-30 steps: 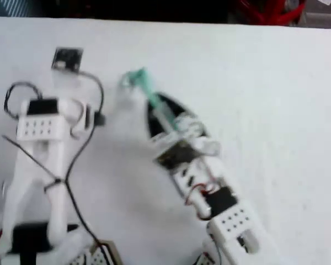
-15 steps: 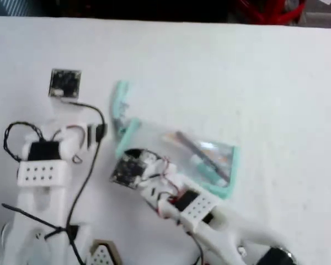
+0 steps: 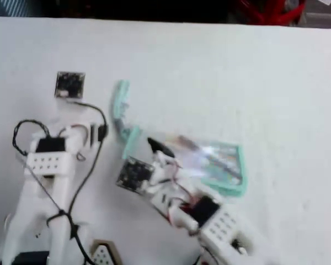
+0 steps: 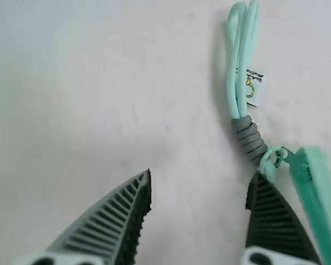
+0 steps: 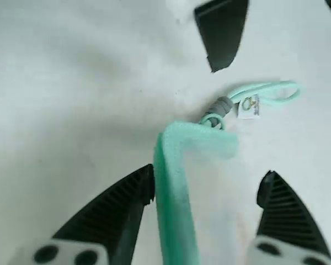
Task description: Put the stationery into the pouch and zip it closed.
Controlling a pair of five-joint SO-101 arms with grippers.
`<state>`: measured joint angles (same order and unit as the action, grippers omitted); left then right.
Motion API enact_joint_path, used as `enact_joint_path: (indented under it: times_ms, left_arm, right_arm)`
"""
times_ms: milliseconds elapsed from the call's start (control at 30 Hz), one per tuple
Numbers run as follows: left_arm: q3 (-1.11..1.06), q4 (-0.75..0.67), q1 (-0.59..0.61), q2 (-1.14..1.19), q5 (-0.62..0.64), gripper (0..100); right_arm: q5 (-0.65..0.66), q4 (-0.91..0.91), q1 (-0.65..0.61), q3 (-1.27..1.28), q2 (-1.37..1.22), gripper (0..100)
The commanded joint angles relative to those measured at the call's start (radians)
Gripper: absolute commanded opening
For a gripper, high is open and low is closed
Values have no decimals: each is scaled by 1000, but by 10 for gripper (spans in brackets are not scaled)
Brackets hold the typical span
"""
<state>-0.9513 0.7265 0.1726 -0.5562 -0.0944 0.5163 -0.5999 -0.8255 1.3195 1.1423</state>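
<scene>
White table [image 3: 265, 83] carries everything. Two white printed arms come in from the near edge: left arm [image 3: 44, 165] on the left, right arm [image 3: 209, 215] angled in towards the middle.

Clear plastic pouch with mint-green fabric trim [image 3: 209, 160] lies flat on the table mid-frame, just ahead of the right arm. Blurred stationery [image 3: 207, 152] shows through its clear face; can't tell the pieces apart. Can't tell whether the zip is open or closed.

Right hand [image 5: 211, 171]: spread wide, hovering over the pouch's green corner [image 5: 179, 182]. Green edge runs just beside one finger; the other finger is well clear. Nothing pinched.

Left hand [image 4: 202, 175]: also spread, holding nothing. One fingertip sits just beside the small ring joining cord to pouch corner [image 4: 314, 182]; the other is over bare table.

Mint-green cord loop [image 3: 120, 105] trails from that corner, lying on the table away from the pouch. Short grey wrapped binding [image 4: 249, 138] closes the loop at the ring end. Small white tag [image 4: 254, 88] hangs on the cord.
</scene>
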Motion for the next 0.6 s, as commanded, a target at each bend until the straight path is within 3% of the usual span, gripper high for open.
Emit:
enact_joint_path:
  times_ms: [0,67,133,200,300,567]
  left_arm:
    - [-3,-55,-10,8,-14,278]
    - [-6,-54,-27,10,-14,278]
    - [-8,-54,-44,12,-14,278]
    - [-25,-60,-67,12,-14,278]
    - [-31,-58,-96,12,-15,278]
    - [-35,-38,-110,13,-92,278]
  right_arm:
    - [2,-223,30,-51,401,272]
    - [0,-305,142,-68,552,147]
    - [0,-312,340,-64,631,0]
    - [-2,-308,550,-41,633,83]
    - [-3,-280,730,0,584,33]
    - [66,-177,961,38,231,18]
